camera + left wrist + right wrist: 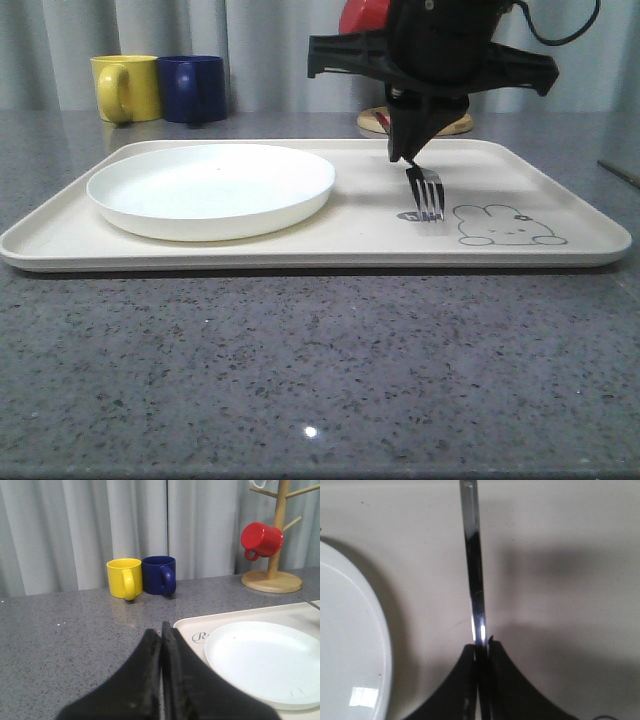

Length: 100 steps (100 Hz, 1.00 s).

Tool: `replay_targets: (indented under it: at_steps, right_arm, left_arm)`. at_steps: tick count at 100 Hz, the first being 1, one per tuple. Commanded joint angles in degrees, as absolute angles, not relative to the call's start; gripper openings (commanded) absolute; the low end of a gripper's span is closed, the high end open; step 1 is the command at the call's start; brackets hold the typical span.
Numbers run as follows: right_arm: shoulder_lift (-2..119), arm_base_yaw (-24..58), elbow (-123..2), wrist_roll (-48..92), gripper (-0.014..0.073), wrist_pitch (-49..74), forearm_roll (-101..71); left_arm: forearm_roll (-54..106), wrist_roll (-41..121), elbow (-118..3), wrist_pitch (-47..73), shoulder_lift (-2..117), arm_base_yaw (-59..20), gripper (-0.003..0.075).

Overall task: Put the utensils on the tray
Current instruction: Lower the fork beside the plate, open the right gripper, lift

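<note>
My right gripper (410, 155) hangs over the cream tray (560, 180) and is shut on the handle of a silver fork (427, 192). The fork's tines point toward the front, down at the tray just left of the rabbit drawing (508, 226). In the right wrist view the fork (472, 565) runs straight out from between the right gripper's (483, 645) closed fingers. A round white plate (212, 187) lies on the tray's left half. My left gripper (161, 632) is shut with nothing in it, above the grey table beside the tray corner (187, 626) and the plate (265, 662).
A yellow mug (126, 88) and a blue mug (194, 89) stand behind the tray at the back left. A wooden mug tree (274, 555) with a red mug (261, 540) stands at the back right. Grey curtains close the back.
</note>
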<state>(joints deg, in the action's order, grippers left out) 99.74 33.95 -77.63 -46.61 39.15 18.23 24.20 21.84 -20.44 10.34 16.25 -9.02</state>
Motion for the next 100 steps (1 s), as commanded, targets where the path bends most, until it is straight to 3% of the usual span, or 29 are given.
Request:
replay_targets:
  at_steps: [1, 32, 68, 100]
  right_arm:
    - [98.1, 34.0, -79.6, -47.2, 0.0004, 36.3, 20.2]
    - [99.4, 34.0, -79.6, -47.4, 0.0011, 35.6, 19.1]
    - [99.4, 34.0, -79.6, -47.4, 0.0338, 36.1, 19.1]
    - [95.6, 33.5, -79.7, -46.8, 0.0363, 38.2, 22.6]
  left_arm:
    - [24.5, 21.7, -22.1, 5.8, 16.7, -9.1, -0.0019]
    - [24.5, 21.7, -22.1, 5.8, 16.7, -9.1, -0.0019]
    - [24.5, 21.7, -22.1, 5.8, 16.7, -9.1, -0.0019]
    - [24.5, 21.7, -22.1, 5.8, 16.7, -9.1, -0.0019]
